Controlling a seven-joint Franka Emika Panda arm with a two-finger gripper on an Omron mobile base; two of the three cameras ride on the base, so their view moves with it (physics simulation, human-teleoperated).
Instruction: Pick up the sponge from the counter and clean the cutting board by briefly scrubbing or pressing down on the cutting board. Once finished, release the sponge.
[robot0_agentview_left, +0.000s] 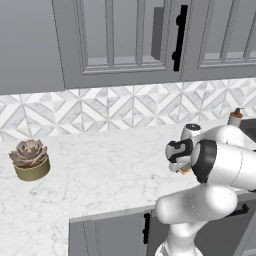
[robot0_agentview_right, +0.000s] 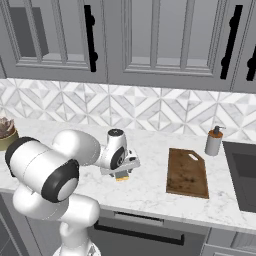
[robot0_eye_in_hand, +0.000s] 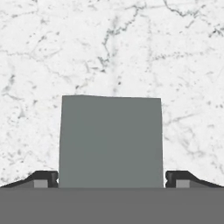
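Text check | you'll find nothing readable: no labels, brands, numbers or signs on any surface in these views

You see a broad white marble counter (robot0_agentview_right: 150, 192) with faint grey veining and a smooth, polished look. The flat dark reddish-brown cutting board (robot0_agentview_right: 187, 173) shows mottled wood grain and a dull finish. The small sponge (robot0_eye_in_hand: 111, 141) has a matt grey-green top, and in the right base view a yellow underlayer. The tile wall (robot0_agentview_left: 100, 112) looks smooth, with a patterned grey-white face.
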